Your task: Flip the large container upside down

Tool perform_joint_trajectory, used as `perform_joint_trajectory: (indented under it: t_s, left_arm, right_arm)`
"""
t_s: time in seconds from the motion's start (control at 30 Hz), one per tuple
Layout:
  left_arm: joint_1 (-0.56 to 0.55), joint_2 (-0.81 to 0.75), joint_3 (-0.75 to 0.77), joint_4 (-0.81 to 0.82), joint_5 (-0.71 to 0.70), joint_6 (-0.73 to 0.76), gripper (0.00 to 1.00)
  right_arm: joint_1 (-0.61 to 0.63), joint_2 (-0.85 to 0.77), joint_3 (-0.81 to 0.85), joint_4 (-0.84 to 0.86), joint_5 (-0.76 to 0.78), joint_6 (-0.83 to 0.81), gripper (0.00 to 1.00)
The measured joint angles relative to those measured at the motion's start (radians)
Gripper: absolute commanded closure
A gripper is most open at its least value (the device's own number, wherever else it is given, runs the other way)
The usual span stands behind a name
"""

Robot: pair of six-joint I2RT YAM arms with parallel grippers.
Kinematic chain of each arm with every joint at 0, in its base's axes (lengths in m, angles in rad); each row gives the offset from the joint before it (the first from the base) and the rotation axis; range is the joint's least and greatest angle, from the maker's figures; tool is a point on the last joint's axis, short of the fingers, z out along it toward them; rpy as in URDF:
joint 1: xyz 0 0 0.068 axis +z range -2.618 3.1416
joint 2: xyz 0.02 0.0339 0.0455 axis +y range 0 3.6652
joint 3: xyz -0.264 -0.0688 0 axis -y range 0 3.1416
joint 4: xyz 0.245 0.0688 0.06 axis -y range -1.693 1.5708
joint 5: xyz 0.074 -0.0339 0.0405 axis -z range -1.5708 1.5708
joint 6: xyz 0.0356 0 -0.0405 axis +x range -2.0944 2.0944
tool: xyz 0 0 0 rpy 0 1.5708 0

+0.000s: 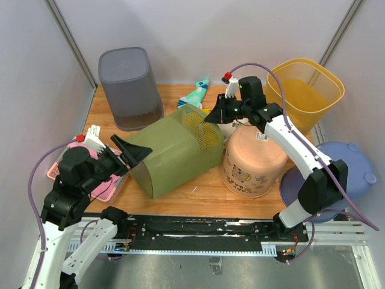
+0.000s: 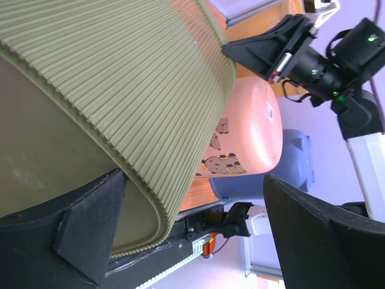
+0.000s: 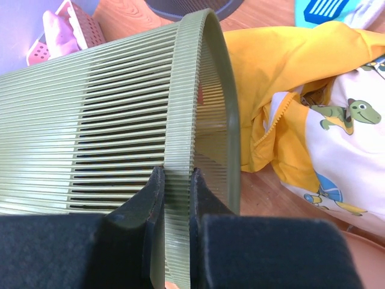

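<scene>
- The large green ribbed container (image 1: 174, 155) lies on its side in the middle of the counter (image 1: 204, 194), mouth toward the far right and base toward the near left.
- The right claw (image 3: 175, 183) is clamped on its rim, one finger inside and one outside.
- The left claw (image 2: 192, 186) is spread wide at the base end. One finger seems to touch the bottom, though that is hard to confirm.
- A peach bucket (image 1: 252, 164) stands just beside it on the right.

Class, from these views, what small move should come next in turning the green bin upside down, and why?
Probably close the left pincer on the base edge: the green bin lies on its side, right pincer clamped on its rim, and the open left pincer straddles the base.
</scene>
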Motion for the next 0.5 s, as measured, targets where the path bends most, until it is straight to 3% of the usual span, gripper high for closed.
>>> perform_joint_trajectory:
  t_s: [0.3, 0.4, 0.5]
  left_arm:
    - [0.005, 0.035, 0.074, 0.125, 0.037, 0.02, 0.04]
    - [0.007, 0.035, 0.088, 0.223, 0.044, 0.018, 0.04]
    - [-0.003, 0.048, 0.092, 0.362, 0.127, -0.008, 0.04]
  right_arm:
    - [0.047, -0.01, -0.029, 0.034, 0.119, 0.01, 1.0]
    - [0.08, -0.01, -0.037, 0.036, 0.168, 0.009, 1.0]
    - [0.183, -0.002, -0.044, 0.034, 0.109, 0.022, 1.0]
